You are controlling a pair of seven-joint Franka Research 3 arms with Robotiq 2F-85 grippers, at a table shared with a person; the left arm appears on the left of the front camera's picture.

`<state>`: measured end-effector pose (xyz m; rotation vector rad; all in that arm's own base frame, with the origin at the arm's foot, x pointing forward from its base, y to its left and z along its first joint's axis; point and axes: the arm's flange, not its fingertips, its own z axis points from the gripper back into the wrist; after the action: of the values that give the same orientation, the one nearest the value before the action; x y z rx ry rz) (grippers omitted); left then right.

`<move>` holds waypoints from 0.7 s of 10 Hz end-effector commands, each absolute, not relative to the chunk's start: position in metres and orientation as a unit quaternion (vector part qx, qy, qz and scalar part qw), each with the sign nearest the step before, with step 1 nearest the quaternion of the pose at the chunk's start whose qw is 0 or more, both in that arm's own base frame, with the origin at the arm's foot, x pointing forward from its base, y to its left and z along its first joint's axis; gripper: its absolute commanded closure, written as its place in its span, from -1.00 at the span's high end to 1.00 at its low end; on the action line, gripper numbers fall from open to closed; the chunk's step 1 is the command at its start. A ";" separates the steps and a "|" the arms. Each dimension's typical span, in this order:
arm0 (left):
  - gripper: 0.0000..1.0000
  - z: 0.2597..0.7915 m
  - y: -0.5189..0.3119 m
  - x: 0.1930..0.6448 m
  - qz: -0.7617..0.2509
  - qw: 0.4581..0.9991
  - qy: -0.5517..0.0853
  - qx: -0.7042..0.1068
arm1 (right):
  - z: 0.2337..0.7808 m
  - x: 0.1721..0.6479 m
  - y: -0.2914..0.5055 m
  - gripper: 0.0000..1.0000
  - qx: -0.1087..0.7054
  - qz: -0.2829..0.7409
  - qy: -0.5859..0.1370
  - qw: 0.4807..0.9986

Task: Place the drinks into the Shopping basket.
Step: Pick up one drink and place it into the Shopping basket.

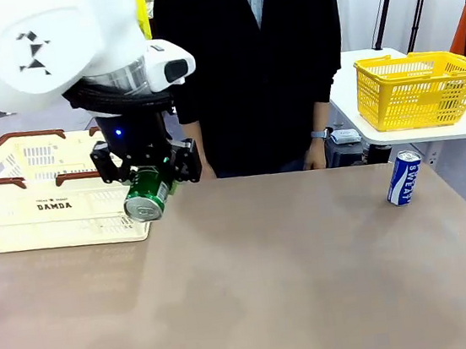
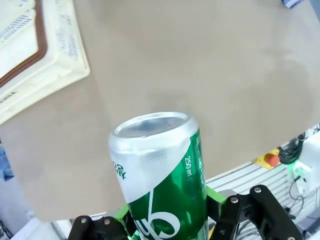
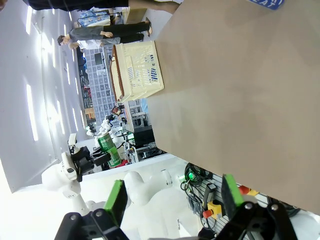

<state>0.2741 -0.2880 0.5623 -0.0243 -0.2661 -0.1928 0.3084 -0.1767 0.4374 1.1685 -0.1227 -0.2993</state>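
At the left of the front view, my left gripper (image 1: 150,176) is clamped on a green can (image 1: 145,202), one finger on each side of its body. The can is tilted, its silver end turned toward the camera, and it is clear of the table (image 1: 271,280). It overlaps the right end wall of the Shopping basket (image 1: 16,210) in that picture. In the left wrist view bare table lies beyond the can and the basket sits at the upper left corner, so the can is beside the basket, not over it.

The lower part of the can is cut off at the bottom edge of the left wrist view. Its white lettering is partly cut off there too, and I cannot read it.

My white arm housing fills the upper left of the front view and ends above the basket's far rim. The frame's left edge cuts off the basket's left end.

A blue-and-white can (image 1: 403,177) stands upright at the right of the front view, well apart from the basket. A yellow mesh basket (image 1: 414,88) sits on a separate surface behind it.

My right gripper (image 3: 172,197) stands wide with nothing between its pads.

A person (image 1: 254,70) stands at the far side, cut off above the chest.
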 end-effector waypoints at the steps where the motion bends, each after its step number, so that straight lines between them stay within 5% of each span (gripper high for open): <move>1: -1.00 0.552 -0.295 0.277 -0.110 0.986 -0.122 -0.018 | 0.442 0.308 -0.177 1.00 0.548 -0.141 -0.052 0.823; 5: -1.00 0.551 -0.294 0.276 -0.102 0.987 -0.123 -0.006 | 0.442 0.308 -0.177 1.00 0.548 -0.141 -0.052 0.823; 7: -1.00 0.604 -0.227 0.318 -0.056 0.988 -0.146 -0.007 | 0.442 0.308 -0.177 1.00 0.548 -0.141 -0.052 0.823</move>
<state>0.2986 -0.2629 0.5701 -0.0123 -0.2690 -0.1447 0.3083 -0.1768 0.4374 1.1686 -0.1230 -0.2995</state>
